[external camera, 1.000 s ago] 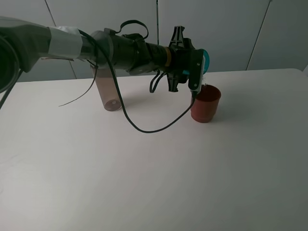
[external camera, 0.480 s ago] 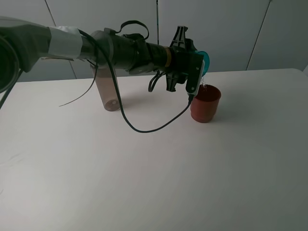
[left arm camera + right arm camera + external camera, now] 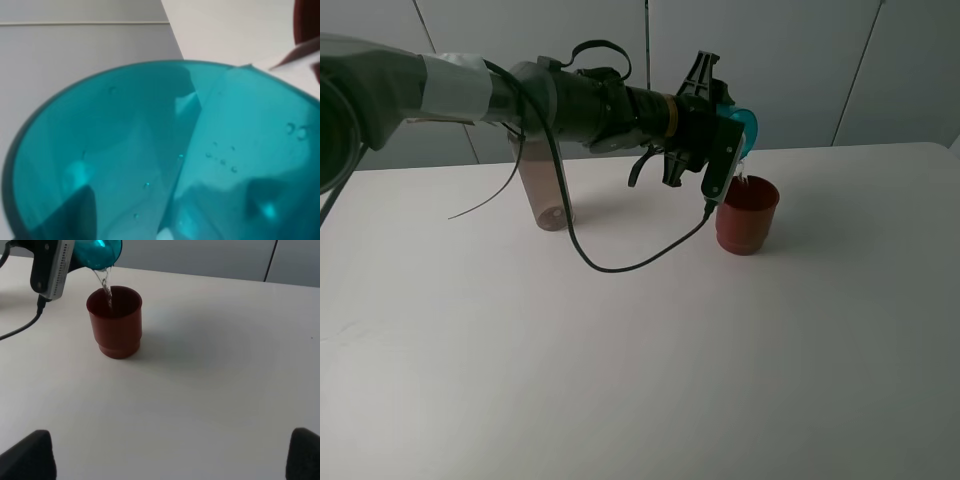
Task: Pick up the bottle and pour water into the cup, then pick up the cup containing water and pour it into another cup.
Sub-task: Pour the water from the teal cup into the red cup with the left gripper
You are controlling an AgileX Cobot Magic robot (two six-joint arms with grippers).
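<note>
My left gripper (image 3: 728, 138) is shut on the teal cup (image 3: 747, 127) and holds it tipped steeply above the dark red cup (image 3: 747, 215). A thin stream of water (image 3: 105, 288) falls from the teal cup (image 3: 98, 251) into the red cup (image 3: 116, 322). The left wrist view is filled by the teal cup's inside (image 3: 150, 160), with drops on its wall. The smoky bottle (image 3: 542, 190) stands upright at the back left, behind the left arm. My right gripper (image 3: 170, 457) stands open low over the table, its fingertips (image 3: 26, 456) far apart and well short of the red cup.
A black cable (image 3: 620, 262) hangs from the left arm and loops down to the table between the bottle and the red cup. The white table (image 3: 640, 360) runs back to a grey panelled wall.
The left wrist has rolled a little further, tipping the teal cup more steeply over the red cup. Bottle and red cup have not moved.
</note>
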